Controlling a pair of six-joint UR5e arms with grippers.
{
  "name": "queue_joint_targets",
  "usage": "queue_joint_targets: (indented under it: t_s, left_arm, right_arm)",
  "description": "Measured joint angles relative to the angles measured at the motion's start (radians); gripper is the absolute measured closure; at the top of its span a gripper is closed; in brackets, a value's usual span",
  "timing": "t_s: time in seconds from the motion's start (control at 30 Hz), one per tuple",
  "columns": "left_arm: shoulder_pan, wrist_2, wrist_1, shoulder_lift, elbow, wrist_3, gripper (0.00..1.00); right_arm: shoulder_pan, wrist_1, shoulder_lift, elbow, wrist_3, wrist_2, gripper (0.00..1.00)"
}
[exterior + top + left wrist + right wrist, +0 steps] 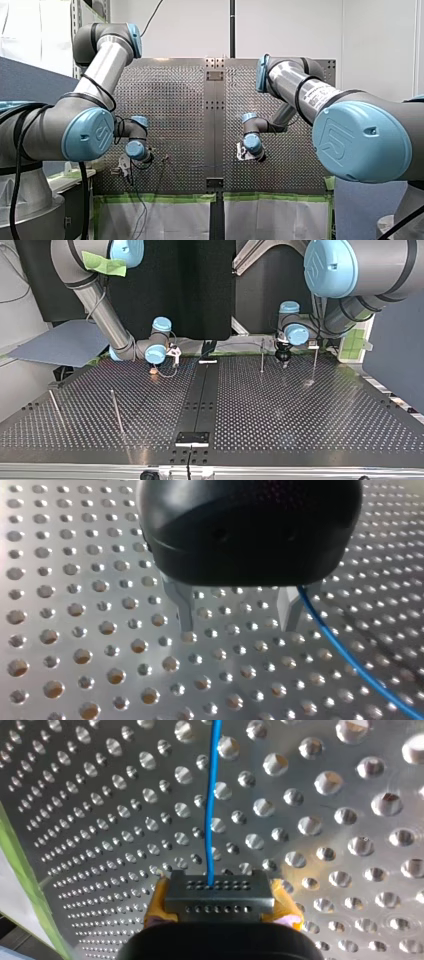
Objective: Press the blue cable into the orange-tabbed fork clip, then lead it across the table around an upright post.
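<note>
Because the route spanned the table point(300, 410), the work was divided between two arms: in the top view my right arm point(97, 310) entered at 11 o'clock and my left arm point(350, 310) at 1 o'clock.

The right gripper point(220, 895) was clamped on the cable point(212, 795), its yellow pads closed on it. The blue line ran straight out ahead of the fingers, low over the holes. A grip this close to the free length probably served to steer the cable down into a narrow slot.

The left gripper point(238, 625) stood wide, metal fingers apart and tips just above the table, holding nothing. The cable passed just beside one finger, outside the gap. This placement suggested readiness to take over the run.

In the top view the left gripper stood between a post point(262, 355) at its 9 o'clock and a second post point(315, 362) at its 3 o'clock. Either could serve as the turning point.

The clip point(154, 371), orange, sat at the right gripper's 7 o'clock in the top view, just beside it. Whether the cable was seated in the clip could not be determined. The lead around a post was not yet done.
</note>
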Motion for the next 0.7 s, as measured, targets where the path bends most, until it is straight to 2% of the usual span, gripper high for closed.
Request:
queue_joint_targets:
  t_s: [0.17, 0.33, 0.43, 0.57, 0.7]
  left_arm:
    - [-0.010, -0.046, -0.046, 0.000, -0.006, 0.047, 0.18]
    - [-0.014, -0.091, -0.087, 0.000, -0.037, 0.092, 0.18]
    - [-0.019, -0.116, -0.093, 0.000, -0.047, 0.117, 0.18]
    - [-0.023, -0.133, -0.094, 0.000, -0.064, 0.152, 0.18]
    - [-0.027, -0.119, -0.072, 0.000, -0.091, 0.179, 0.18]
  right_arm:
    - [0.001, 0.003, 0.000, 0.000, 0.000, 0.000, 1.00]
    - [0.001, 0.006, 0.001, 0.000, 0.000, 0.000, 1.00]
    - [0.001, 0.006, 0.001, 0.001, 0.000, 0.000, 1.00]
    - [0.002, 0.007, 0.001, 0.002, 0.000, 0.000, 1.00]
    - [0.003, 0.010, 0.001, 0.003, 0.000, 0.000, 1.00]
